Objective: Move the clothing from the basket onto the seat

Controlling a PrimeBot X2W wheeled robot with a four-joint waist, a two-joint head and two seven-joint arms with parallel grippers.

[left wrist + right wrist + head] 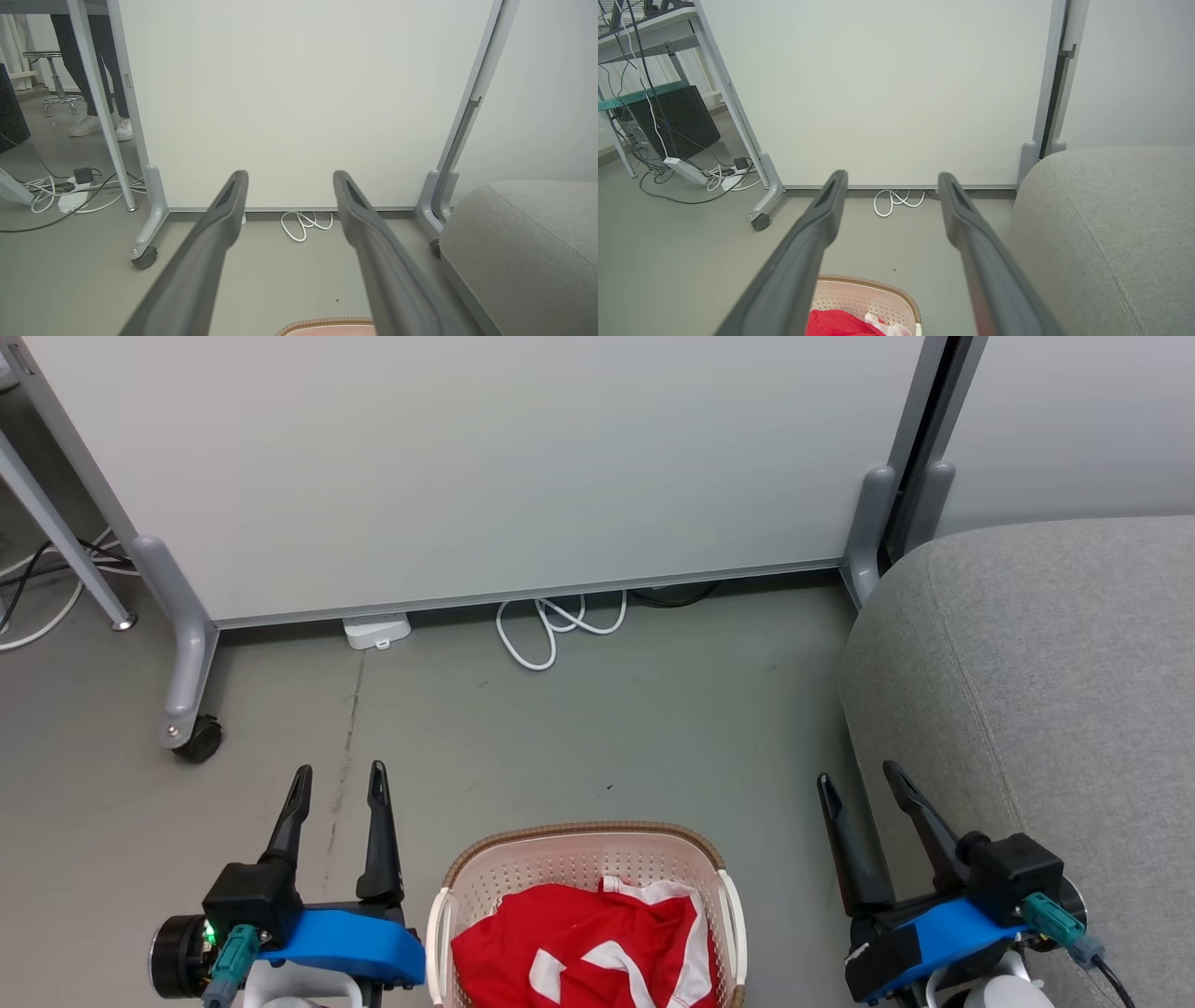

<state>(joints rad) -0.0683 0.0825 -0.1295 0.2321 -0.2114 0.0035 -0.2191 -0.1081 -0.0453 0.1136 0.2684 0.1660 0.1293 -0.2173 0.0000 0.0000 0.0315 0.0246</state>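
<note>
Here left end effector (339, 768) and right end effector (858, 773) gape empty, flanking the basket (583, 827) (clothing (579, 933) inside), partition (467, 476) ahead.

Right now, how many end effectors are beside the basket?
2: the left end effector left of the basket, the right end effector on its right, by the sofa. Both open, empty.

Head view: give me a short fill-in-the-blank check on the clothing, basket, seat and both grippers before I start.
1. The clothing lying in the basket is ____ with white trim.
2. The seat stands on the robot's ____ side of the basket.
3. The left gripper and the right gripper flank the basket, each holding nothing, jaws ____.

Missing words: red; right; open.
</note>
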